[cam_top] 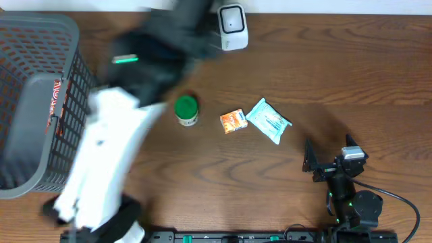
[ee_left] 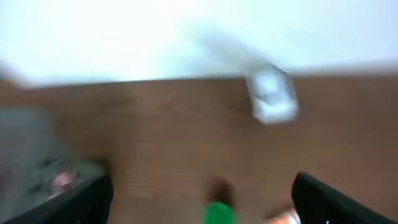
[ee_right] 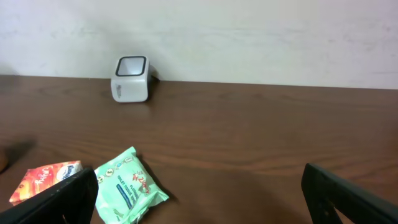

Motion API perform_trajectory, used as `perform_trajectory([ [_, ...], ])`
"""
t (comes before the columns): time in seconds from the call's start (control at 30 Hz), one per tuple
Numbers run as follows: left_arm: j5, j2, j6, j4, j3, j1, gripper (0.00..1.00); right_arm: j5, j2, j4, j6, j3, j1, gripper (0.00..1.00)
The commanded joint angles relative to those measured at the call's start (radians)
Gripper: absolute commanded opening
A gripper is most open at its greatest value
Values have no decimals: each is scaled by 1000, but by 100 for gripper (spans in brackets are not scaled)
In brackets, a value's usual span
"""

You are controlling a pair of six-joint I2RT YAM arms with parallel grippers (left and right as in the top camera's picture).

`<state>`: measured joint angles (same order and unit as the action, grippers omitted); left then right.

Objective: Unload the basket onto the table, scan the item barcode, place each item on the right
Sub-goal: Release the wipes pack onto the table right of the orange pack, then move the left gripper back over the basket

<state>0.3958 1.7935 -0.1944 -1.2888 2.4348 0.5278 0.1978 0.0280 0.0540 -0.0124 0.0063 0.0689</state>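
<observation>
Two wide-open, empty grippers: my left gripper (ee_left: pixel 204 186), green jar (ee_left: pixel 217 213) lower centre; my right gripper (ee_right: pixel 200 177), scanner (ee_right: pixel 130 79) upper left.

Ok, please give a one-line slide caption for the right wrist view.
Open right tool facing a green packet, an orange packet and the white scanner on the brown table.

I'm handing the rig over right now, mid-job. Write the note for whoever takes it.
Left gripper open, empty, facing the scanner.
Right gripper open, empty, low at the table's right side.
Basket holds one red-and-white packet: likely done.
Green-lidded jar, orange packet and wipes pack lie mid-table.
Left: probably scanning those three.
</observation>
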Motion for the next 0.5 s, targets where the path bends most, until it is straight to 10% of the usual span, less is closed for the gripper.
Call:
perform_trajectory([
  [0.0, 51, -76, -138, -29, 3, -245, 92, 6, -2, 3, -10, -1, -5, 99],
  [0.17, 39, -98, -312, -134, 3, -585, 98, 6, -2, 3, -10, -1, -5, 99],
  [0.47, -73, 3, -71, -282, 3, -876, 98, 6, -2, 3, -10, -1, -5, 99],
])
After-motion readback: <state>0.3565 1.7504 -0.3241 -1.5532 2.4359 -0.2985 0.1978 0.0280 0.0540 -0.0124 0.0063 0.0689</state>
